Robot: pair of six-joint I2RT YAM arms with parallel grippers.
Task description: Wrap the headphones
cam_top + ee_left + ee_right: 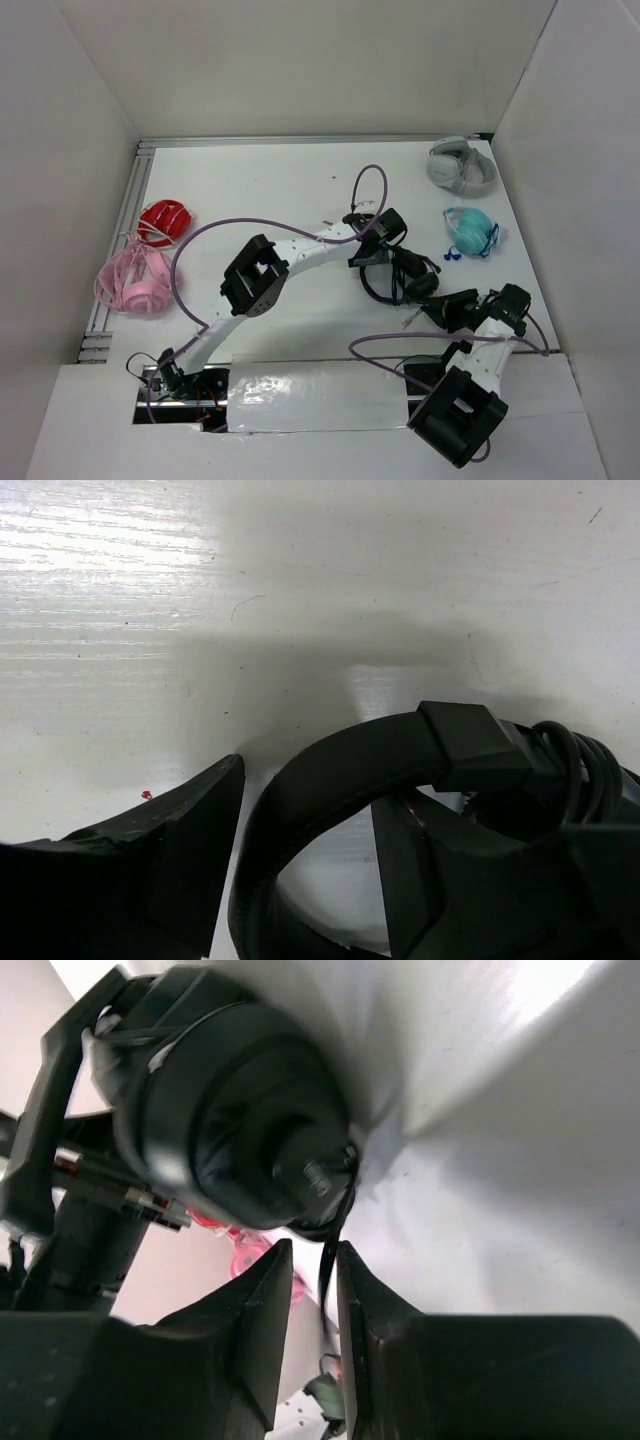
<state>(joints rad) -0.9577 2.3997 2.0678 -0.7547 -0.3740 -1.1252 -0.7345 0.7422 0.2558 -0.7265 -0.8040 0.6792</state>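
Note:
The black headphones (408, 278) lie at the table's middle right. My left gripper (380, 245) is at their far side. In the left wrist view its jaws (308, 785) stand apart with the black headband (340, 770) running between them, close to the left finger (190, 850), and table showing by the right finger (430, 880). Several turns of black cable (575, 760) sit by the slider. My right gripper (445, 305) is just right of the headphones. Its jaws (314, 1250) are nearly together on the thin cable (327, 1270) below a round earcup (240, 1110).
Grey-white headphones (461, 165) and teal headphones (470, 232) lie at the back right. Red headphones (163, 220) and pink headphones (135, 280) lie at the left edge. Purple arm cables (370, 180) loop over the table. White walls enclose three sides.

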